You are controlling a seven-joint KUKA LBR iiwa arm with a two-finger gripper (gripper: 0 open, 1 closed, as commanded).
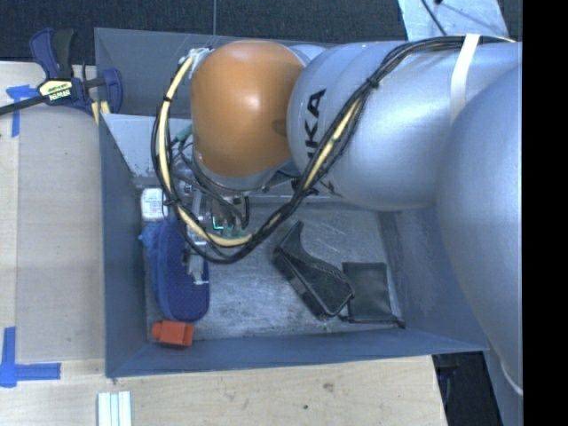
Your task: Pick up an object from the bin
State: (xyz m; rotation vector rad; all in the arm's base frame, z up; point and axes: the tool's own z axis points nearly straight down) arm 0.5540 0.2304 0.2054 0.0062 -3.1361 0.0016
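camera view showed you the gripper (199, 269) low beside the long blue thing (174, 282) just above the orange block (172, 334), likely set there to grasp it, though open or closed you couldn't tell.

My one camera hangs above bin (124, 238), looking down, tilted somewhat to one side. Set close: bin takes most of my view (left wall and lower wall show broad sloping faces). Arm (399, 131) comes in from right, nearest to lens. Its orange cover (244, 105) and grey body hide much of bin floor from me.
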